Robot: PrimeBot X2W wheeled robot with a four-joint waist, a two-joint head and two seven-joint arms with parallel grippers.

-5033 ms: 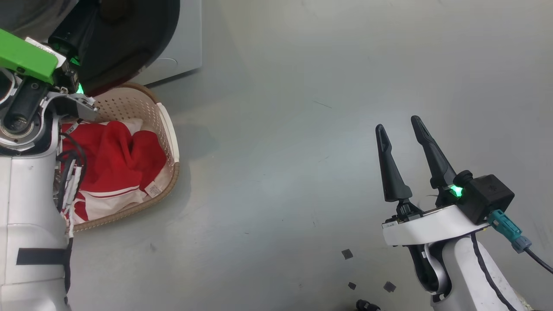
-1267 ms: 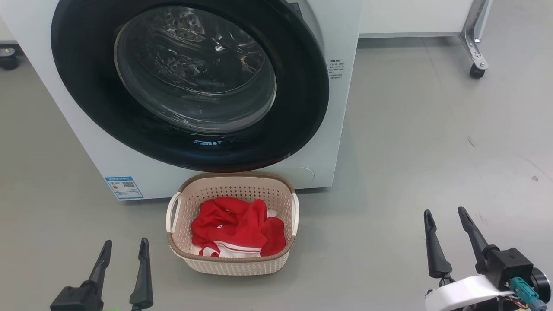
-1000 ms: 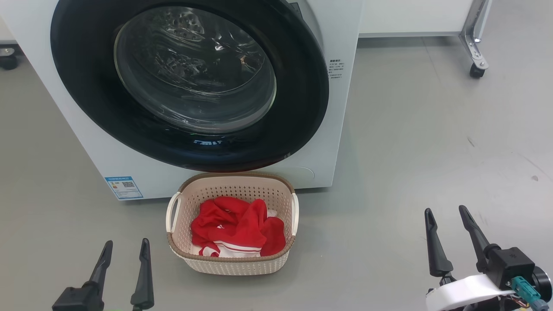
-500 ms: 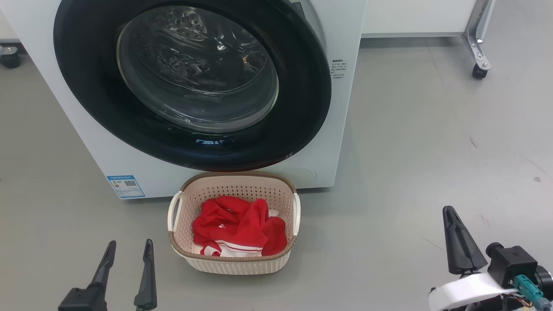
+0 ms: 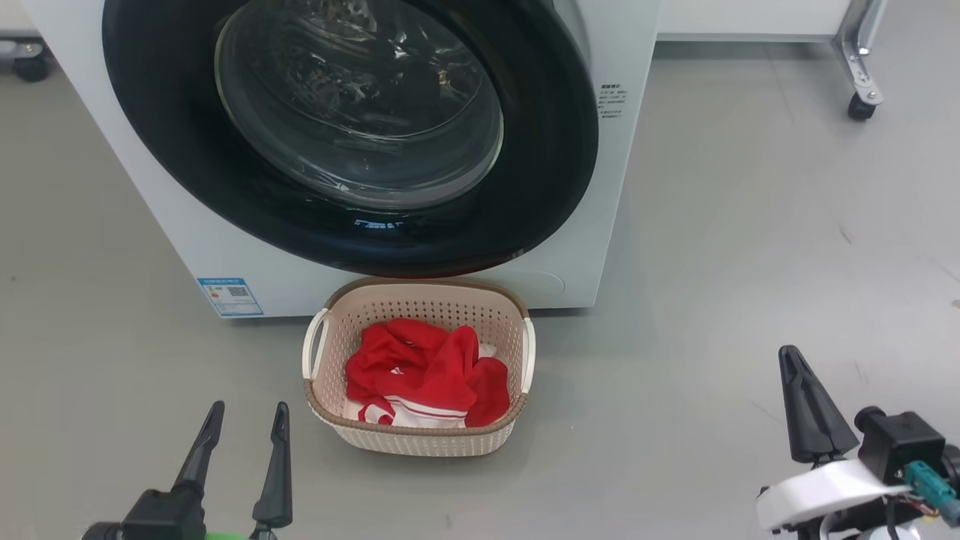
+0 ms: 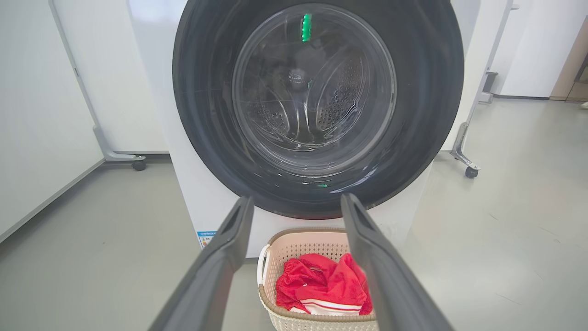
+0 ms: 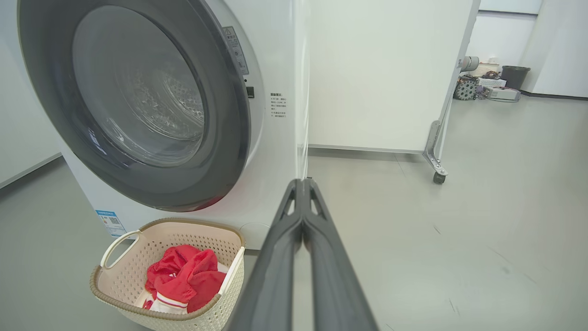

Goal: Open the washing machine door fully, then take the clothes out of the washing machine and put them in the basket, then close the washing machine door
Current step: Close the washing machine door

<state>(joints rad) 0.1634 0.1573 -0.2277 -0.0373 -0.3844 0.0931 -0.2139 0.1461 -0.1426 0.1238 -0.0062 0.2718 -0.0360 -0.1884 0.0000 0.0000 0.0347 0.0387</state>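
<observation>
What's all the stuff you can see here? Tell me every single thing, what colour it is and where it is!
washing machine: one, white, at the back on the floor
washing machine door: one, black rim with clear glass, slightly open on the machine's front
basket: one, cream with a brown rim, on the floor in front of the machine
clothes: one heap, red with white stripes, inside the basket
label: one, blue, low on the machine's front
caster wheels: two, black, one on each side of the machine
floor: one, grey, all around
left gripper: one, dark fingers apart, low left
right gripper: one, dark fingers pressed together, low right
</observation>
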